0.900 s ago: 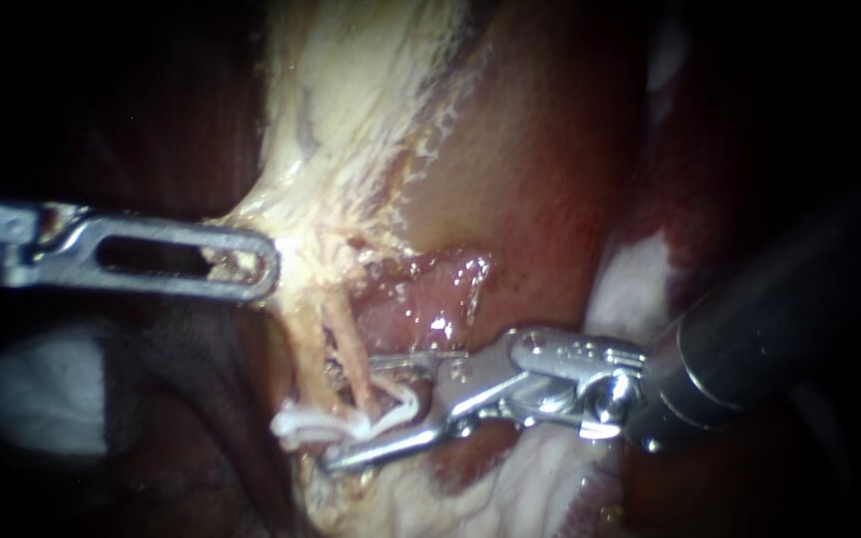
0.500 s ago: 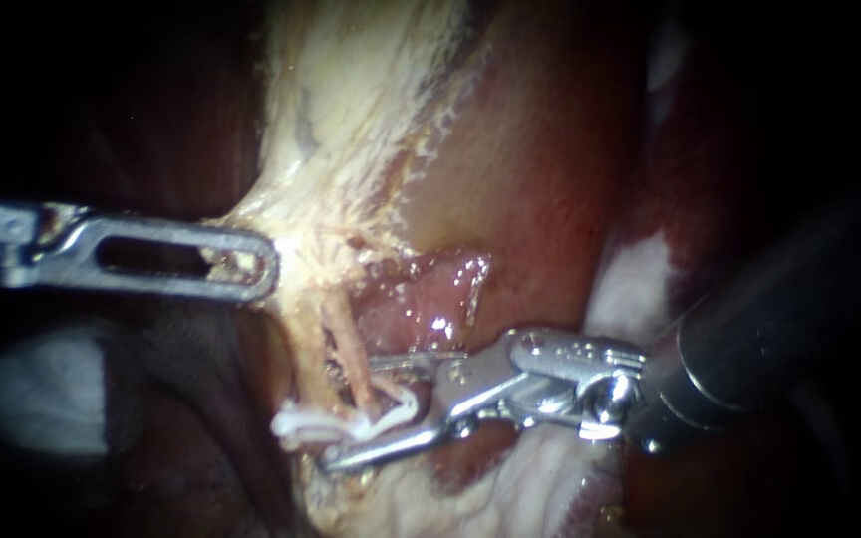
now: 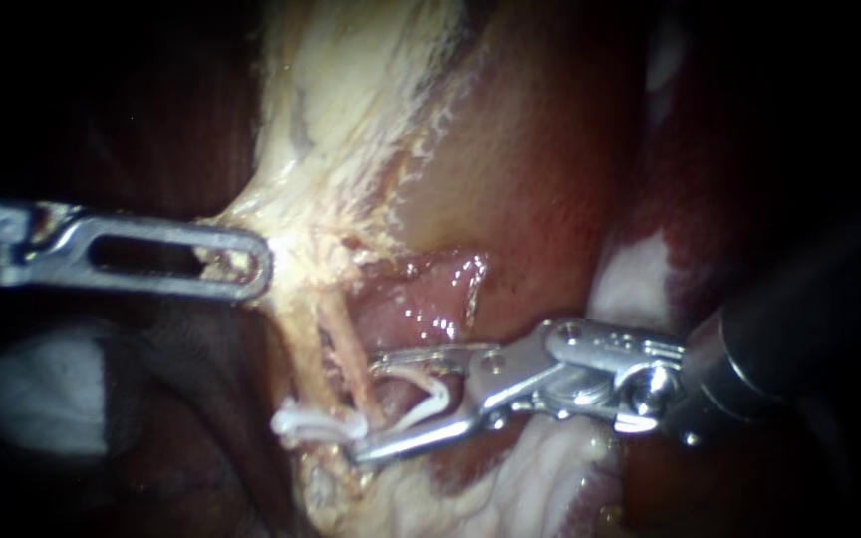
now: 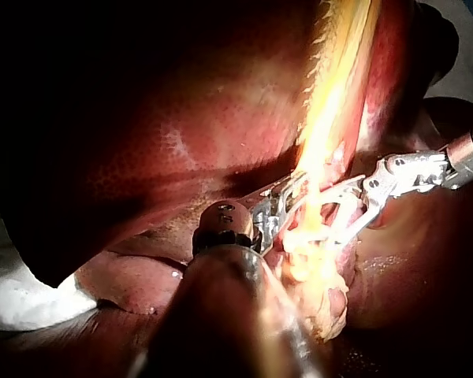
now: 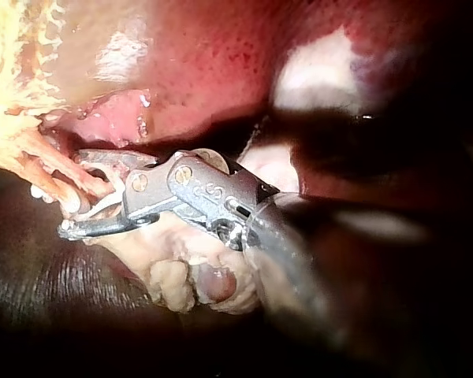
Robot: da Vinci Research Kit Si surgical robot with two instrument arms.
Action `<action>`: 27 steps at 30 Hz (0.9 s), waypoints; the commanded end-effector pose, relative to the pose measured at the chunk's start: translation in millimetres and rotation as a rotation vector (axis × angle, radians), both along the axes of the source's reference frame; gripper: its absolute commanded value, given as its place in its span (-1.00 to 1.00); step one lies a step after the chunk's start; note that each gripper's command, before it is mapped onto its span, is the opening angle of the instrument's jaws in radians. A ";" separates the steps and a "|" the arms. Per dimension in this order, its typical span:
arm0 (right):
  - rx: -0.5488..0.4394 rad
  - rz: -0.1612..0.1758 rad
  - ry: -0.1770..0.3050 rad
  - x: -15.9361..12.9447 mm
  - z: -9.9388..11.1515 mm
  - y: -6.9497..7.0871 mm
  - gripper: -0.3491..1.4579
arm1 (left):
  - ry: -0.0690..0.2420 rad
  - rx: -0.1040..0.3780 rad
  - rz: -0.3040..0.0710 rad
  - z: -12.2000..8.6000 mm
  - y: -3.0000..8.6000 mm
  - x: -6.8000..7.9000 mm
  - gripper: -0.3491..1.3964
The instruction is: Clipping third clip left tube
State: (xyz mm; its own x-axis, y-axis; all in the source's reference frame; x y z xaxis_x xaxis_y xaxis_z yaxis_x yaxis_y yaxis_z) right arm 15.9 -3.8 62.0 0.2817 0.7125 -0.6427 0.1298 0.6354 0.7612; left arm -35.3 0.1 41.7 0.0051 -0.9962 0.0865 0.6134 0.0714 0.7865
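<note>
Crowding the tube (image 3: 346, 344) are stringy pale tissue (image 3: 351, 149) from 12 o'clock, a glistening pink fold (image 3: 430, 299) at 2 o'clock and lumpy fat (image 3: 510, 488) at 5 o'clock. Dark red liver (image 3: 540, 199) walls the 3 o'clock side.

The left instrument (image 3: 256, 264) enters from 9 o'clock, its jaws clamped on the pale tissue just above the tube. The right instrument (image 3: 366, 406) enters from 3 o'clock. Its jaws stand spread yet carry a white clip (image 3: 430, 394), bent open, with one leg against each jaw. The tube, in mid-view, crosses the mouth of those jaws at their tips, ahead of the clip's bend.

At 8 o'clock of the tips, seated clips (image 3: 316, 426) pinch the tube's lower end and leave little room beneath. The upper jaw lies close under the pink fold. Open dark space lies toward 7 and 10 o'clock.

Counted: two instruments, one loaded clip, and seemingly two seated clips, though they merge into one white mass
</note>
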 end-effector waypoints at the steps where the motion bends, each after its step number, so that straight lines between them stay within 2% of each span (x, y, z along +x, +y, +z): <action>1: 0.002 0.002 -0.001 -0.3 -0.4 0.3 0.05 | -0.001 0.000 0.001 0.0 0.0 0.0 -1.00; 10: -0.016 0.026 0.008 -2.5 -5.7 1.9 0.05 | -0.001 0.000 0.001 0.0 0.0 0.0 -1.00; 15: -0.027 0.032 0.027 -1.9 -8.1 1.8 0.05 | -0.002 0.001 0.001 -0.1 0.1 0.1 -1.00; 19: -0.028 0.035 0.026 -0.8 -8.3 1.6 0.05 | -0.002 0.001 0.001 -0.1 0.1 0.1 -1.00; 27: -0.035 0.036 0.026 1.3 -6.4 1.0 0.05 | -0.002 0.001 0.001 -0.1 0.1 0.0 -1.00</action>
State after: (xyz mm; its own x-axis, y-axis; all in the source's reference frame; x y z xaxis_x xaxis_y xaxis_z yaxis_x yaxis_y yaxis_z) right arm 17.5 -2.9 55.9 0.2384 0.6980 -0.6752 0.1259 0.6672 0.7342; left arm -35.2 0.2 41.6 0.0062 -0.9963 0.0856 0.6115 0.0715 0.7880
